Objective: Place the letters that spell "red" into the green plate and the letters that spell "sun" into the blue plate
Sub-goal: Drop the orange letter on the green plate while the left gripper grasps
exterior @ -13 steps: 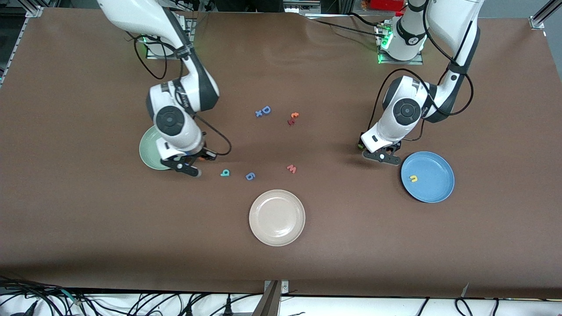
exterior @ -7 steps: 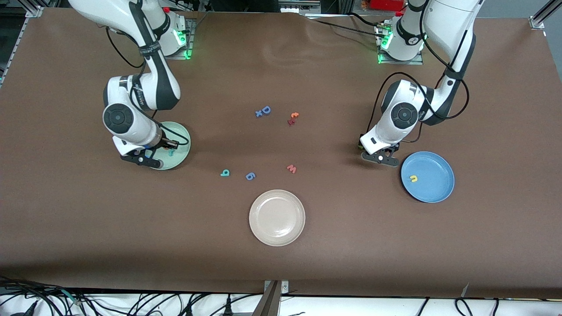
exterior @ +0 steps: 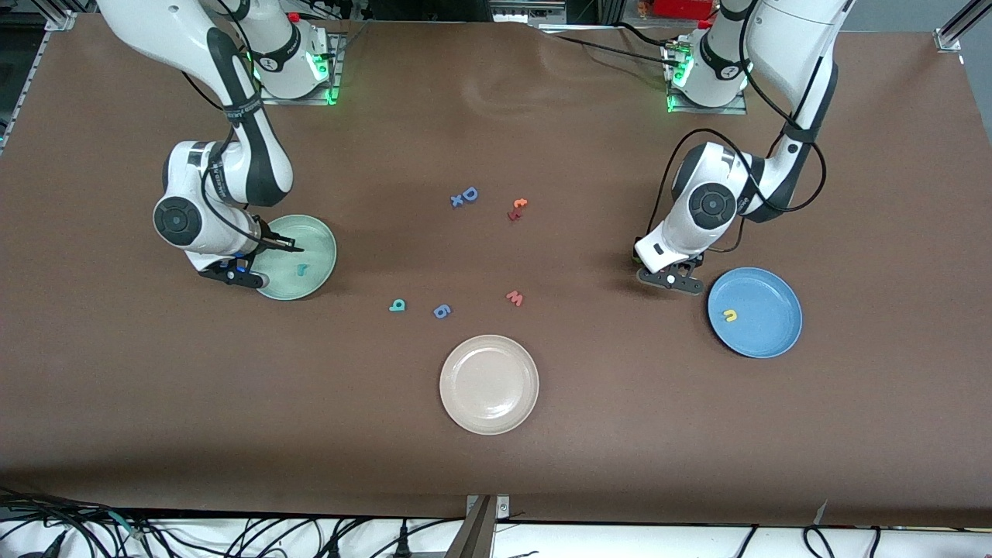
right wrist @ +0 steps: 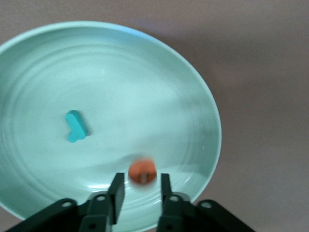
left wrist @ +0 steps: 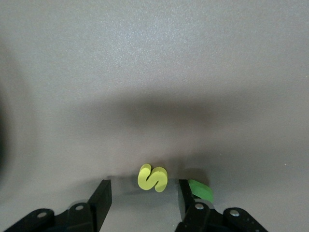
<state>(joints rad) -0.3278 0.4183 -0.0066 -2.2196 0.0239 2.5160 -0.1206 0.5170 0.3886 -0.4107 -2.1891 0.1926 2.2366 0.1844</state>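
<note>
From my screen, the right arm comes down from its base at the top of the front view, folds at the elbow and tips its wrist downward. The right gripper [exterior: 232,273] hangs low over the edge of the green plate [exterior: 318,232], on the side toward the right arm's end of the table. Its fingers are parted a little. The orange "e" [right wrist: 142,172] shows blurred between the tips, with a gap on each side, so I read nothing as gripped. The teal "r" [exterior: 301,270] lies flat in the plate, near the middle. The teal "d" [exterior: 397,305] lies on the bare table, in the lower middle of the frame beside a blue "g" [exterior: 442,311].

The left arm drops from its base, doubles back on itself and points its hand straight down. The left gripper [exterior: 671,280] sits low at the table, just beside the blue plate [exterior: 775,341]. Its fingers stand well apart on either side of the yellow "s" [left wrist: 153,178] without touching it. The green "n" [left wrist: 202,192] peeks out beside one finger. The yellow "u" [exterior: 729,315] rests in the blue plate.

A beige plate [exterior: 489,384] sits low in the centre of the frame, with a pink "w" [exterior: 514,297] above it in the picture.
</note>
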